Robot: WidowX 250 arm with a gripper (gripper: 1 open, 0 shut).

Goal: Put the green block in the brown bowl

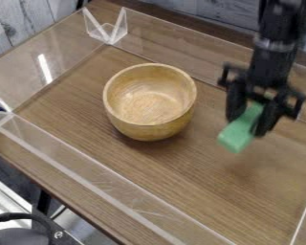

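Observation:
The green block [241, 131] hangs above the wooden table, right of the brown bowl, with my gripper [258, 113] shut on its upper end. The image of the arm is blurred by motion. The brown bowl [149, 99] sits upright at the middle of the table, nothing inside it. My gripper points steeply down, and its black fingers [232, 94] straddle the block at about the height of the bowl's rim.
Clear acrylic walls [66, 163] border the wooden table [182, 182] on the left and front. A small clear stand [104, 27] sits at the far left corner.

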